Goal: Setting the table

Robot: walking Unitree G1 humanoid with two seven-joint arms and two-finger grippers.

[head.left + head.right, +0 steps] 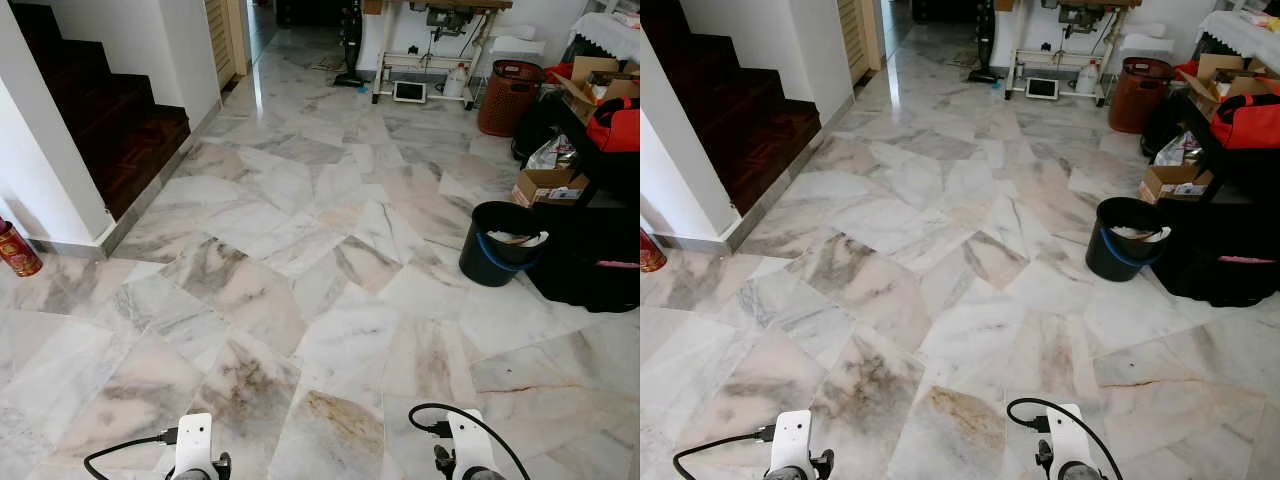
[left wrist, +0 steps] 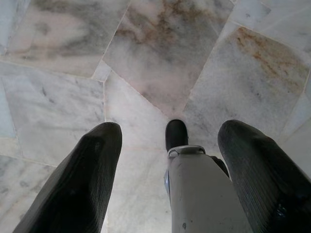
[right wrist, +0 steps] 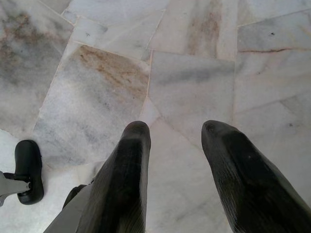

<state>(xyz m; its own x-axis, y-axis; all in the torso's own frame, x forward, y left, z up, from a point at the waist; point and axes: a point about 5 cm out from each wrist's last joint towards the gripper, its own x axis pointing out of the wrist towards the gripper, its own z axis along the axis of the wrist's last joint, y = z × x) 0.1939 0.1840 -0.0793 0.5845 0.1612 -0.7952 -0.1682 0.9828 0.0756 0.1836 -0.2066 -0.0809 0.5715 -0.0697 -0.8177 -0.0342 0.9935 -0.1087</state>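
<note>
Left gripper (image 2: 165, 141) and right gripper (image 3: 172, 133) hang low at frame bottom, fingers spread, holding nothing, over the marble floor (image 1: 300, 250). Black bucket (image 1: 500, 245) sits mid-right. No tableware seen. Step, by my reading: standing still; next move needs navigation.

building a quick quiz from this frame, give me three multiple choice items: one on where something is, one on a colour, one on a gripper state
1. Where is the black bucket?
A. on the stairs
B. on the floor at the robot's right
C. beside the red can

2. What colour is the laundry basket at the far wall?
A. reddish brown
B. white
C. blue

3. How is the left gripper?
A. shut on a plate
B. open, holding nothing
C. shut on a cup

Answers: 1 B, it stands on marble beside black bags; 2 A, its sides show it; 3 B, fingers apart over bare floor.
</note>
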